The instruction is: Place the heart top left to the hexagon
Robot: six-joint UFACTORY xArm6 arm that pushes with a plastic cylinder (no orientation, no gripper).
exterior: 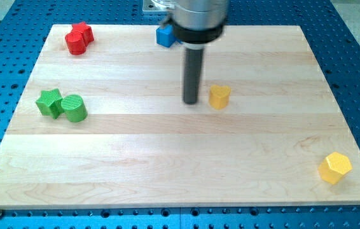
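Well to the view's left of the small yellow heart-shaped block (219, 97), a red block (78, 38), a green star block (49, 102) and a green cylinder (74, 108) are lying idle. Just left of that heart, my tip (191, 102), a bare rod holding nothing, is standing on the pale wooden board (167, 165). Far to the heart's lower right the yellow hexagon block (335, 168) is waiting, so steady rightward-and-downward pushing, stopping short of it, looks wisest.

A pale, smooth, matt wood grain is shown by the surface (167, 165), on a perforated blue metal base (358, 57), with a matt dark tool (191, 102).
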